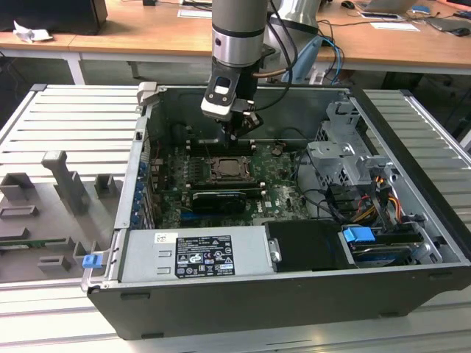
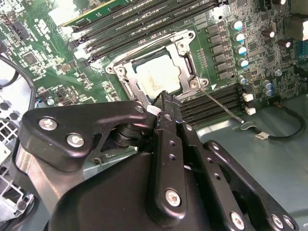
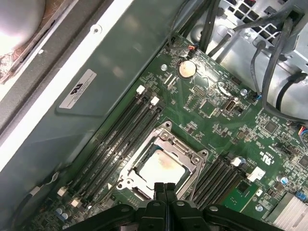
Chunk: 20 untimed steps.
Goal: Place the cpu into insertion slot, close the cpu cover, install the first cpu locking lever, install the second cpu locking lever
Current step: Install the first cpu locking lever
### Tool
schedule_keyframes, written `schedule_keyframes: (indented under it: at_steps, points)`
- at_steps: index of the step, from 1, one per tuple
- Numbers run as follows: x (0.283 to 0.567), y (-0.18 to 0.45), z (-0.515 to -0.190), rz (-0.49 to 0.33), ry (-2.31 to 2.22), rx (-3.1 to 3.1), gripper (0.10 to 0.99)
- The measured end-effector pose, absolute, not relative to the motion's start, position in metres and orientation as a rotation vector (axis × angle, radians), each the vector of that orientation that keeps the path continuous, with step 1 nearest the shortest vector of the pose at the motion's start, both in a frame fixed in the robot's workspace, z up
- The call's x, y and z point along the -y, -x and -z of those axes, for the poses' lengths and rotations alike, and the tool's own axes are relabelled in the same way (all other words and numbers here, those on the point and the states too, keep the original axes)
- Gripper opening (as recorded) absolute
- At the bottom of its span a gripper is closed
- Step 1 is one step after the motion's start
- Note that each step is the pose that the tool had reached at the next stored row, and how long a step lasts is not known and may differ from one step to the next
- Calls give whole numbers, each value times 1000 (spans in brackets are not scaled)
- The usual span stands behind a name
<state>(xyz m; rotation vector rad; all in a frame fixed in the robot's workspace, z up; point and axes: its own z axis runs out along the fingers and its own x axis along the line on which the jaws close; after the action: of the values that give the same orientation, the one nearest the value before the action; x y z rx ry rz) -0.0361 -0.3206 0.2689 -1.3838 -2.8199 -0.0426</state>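
- The claw (image 3: pixel 164 188) is clenched, its fingertips pressed together, just beside the socket.
- The cpu (image 3: pixel 161 168) lies in its slot, framed by the cpu cover (image 3: pixel 185 150).

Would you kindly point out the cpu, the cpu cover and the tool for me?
cpu (image 3: pixel 161 168): first wrist view, middle of its metal top.
cpu cover (image 3: pixel 182 147): first wrist view, frame rim beside the window.
tool (image 3: pixel 165 186): first wrist view, between its fingertips.

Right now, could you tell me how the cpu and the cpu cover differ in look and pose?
The cpu is a solid, dull beige square; the cpu cover is a grey metal frame with a central window. The cpu sits in the socket; the cpu cover lies flat around it. Both are square and lie flat.
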Motion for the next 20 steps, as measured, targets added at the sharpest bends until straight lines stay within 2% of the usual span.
schedule_keyframes:
  at_steps: [20]
  points:
    - [321, 36, -269, 42, 1244, 2883, 106]
